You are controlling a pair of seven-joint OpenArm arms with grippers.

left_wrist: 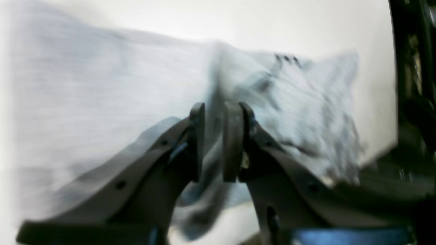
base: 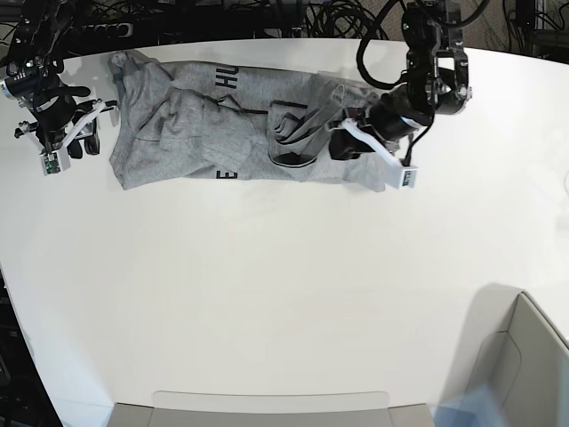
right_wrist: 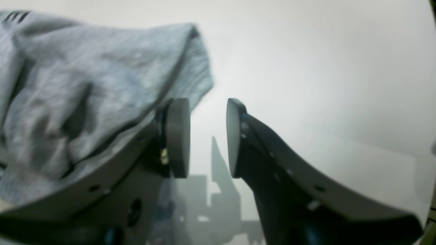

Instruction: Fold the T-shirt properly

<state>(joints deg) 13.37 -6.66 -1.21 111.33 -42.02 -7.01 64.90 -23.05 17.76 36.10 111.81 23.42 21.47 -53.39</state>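
Grey fabric of the T-shirt [base: 222, 133] lies crumpled in a long band along the far edge of the white table [base: 284, 294], as the base view shows it. It is partly folded over itself, and some black capital letters show near its top edge and near its lower edge. Several folds and a dark pocket of shadow are gathered toward the end of the shirt that is near the left arm.

The left end effector [base: 348, 142] is above this end of the T-shirt. In the left wrist view, the left end effector [left_wrist: 214, 143] has its two dark fingers [left_wrist: 232, 143] standing narrow, with nothing held between them; this picture is blurred, but the cloth clearly lies beyond the gap. A few black marks are visible on the fabric beyond the fingers.

The right end effector [base: 62, 133] is just beside the other end of the shirt, over the bare table. In the right wrist view, the right end effector [right_wrist: 207, 137] stands partly open, with nothing between its round pads [right_wrist: 177, 137]. The T-shirt [right_wrist: 85, 85] lies next to one finger, bunched and wrinkled.

A grey bin [base: 524, 356] stands at the near corner of the table, well apart from the shirt.
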